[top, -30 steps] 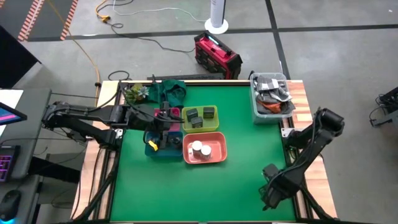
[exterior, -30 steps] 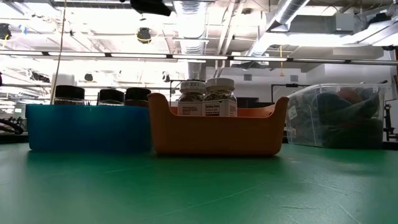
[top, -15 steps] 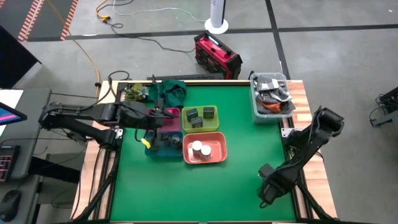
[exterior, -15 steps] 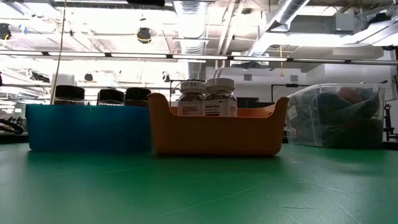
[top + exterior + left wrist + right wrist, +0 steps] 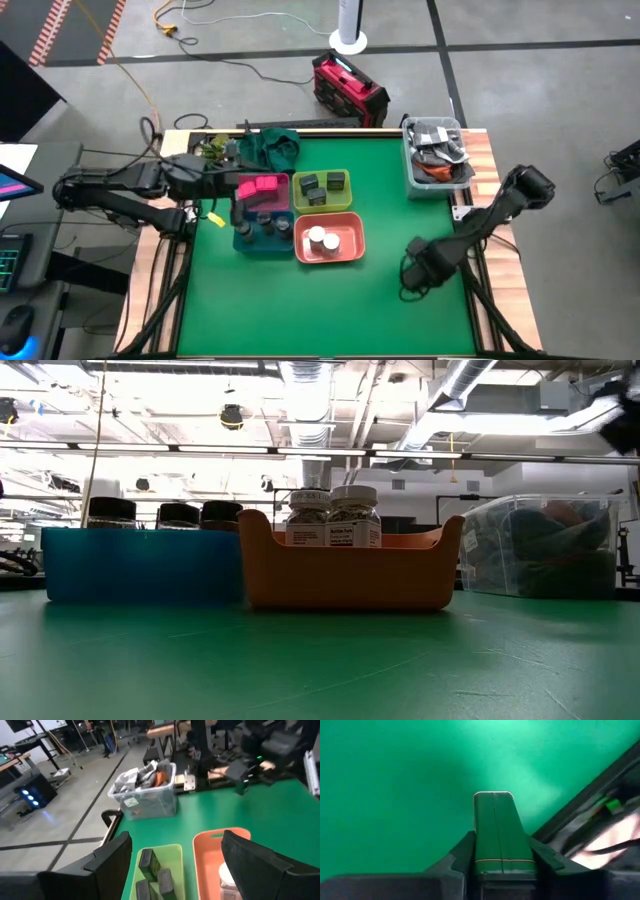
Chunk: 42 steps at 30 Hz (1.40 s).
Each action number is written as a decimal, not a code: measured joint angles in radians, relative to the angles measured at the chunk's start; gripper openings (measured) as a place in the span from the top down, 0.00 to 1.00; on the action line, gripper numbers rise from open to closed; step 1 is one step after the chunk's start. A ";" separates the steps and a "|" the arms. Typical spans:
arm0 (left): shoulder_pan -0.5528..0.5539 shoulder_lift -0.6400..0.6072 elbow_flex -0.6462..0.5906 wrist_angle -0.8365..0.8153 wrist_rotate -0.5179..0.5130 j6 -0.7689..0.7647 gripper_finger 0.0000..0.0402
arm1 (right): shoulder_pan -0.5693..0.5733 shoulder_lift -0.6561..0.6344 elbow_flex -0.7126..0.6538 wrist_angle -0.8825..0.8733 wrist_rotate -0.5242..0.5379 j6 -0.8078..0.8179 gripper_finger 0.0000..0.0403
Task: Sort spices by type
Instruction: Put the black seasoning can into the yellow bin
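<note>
1. The spices look almost all sorted: dark grey square jars (image 5: 322,187) lie in the yellow-green bin (image 5: 343,201), two white-topped round jars (image 5: 322,240) stand in the orange bin (image 5: 353,250), grey round jars (image 5: 262,224) fill the blue bin (image 5: 262,245), and bright pink packets (image 5: 258,187) sit in the bin behind it.
2. No loose spice shows on the green table (image 5: 400,320), so little seems left to do.
3. The left gripper (image 5: 175,851) hovers beside the bins, fingers apart and empty.
4. The right gripper (image 5: 493,800) hangs low over bare mat near the table's right edge, fingers closed on a dark green spice box.
5. The clear tub (image 5: 436,152) sits at the far right corner.
</note>
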 joint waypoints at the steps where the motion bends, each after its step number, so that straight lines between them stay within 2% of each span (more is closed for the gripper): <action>1: 0.000 -0.010 0.000 -0.001 0.000 -0.008 0.27 | -0.033 -0.016 0.011 -0.034 0.022 -0.038 0.63; 5: 0.000 -0.048 0.000 -0.008 0.000 -0.043 0.27 | -0.187 -0.072 0.056 -0.123 0.138 -0.214 0.57; 9: 0.000 -0.063 0.000 -0.017 0.000 -0.066 0.27 | -0.358 -0.096 0.113 -0.120 0.251 -0.433 0.61; 15: 0.000 -0.062 0.000 -0.069 -0.001 -0.106 0.27 | -0.572 -0.056 0.212 -0.020 0.333 -0.775 0.63; 17: 0.000 -0.059 0.000 -0.096 -0.018 -0.126 0.27 | -0.622 -0.023 0.260 -0.004 0.361 -0.870 0.61; 21: 0.000 -0.060 0.000 -0.149 -0.039 -0.177 0.27 | -0.686 0.070 0.384 0.019 0.416 -1.052 0.56; 28: 0.000 -0.068 0.000 -0.199 -0.041 -0.252 0.27 | -0.770 0.266 0.620 0.036 0.435 -1.310 0.63; 32: 0.000 -0.068 0.001 -0.238 -0.041 -0.300 0.27 | -0.786 0.346 0.740 0.031 0.442 -1.419 0.60; 37: 0.000 -0.067 0.002 -0.274 -0.042 -0.336 0.27 | -0.782 0.441 0.837 0.038 0.432 -1.534 0.56; 42: 0.000 -0.081 0.002 -0.273 -0.042 -0.354 0.27 | -0.791 0.523 0.872 0.021 0.386 -1.604 0.60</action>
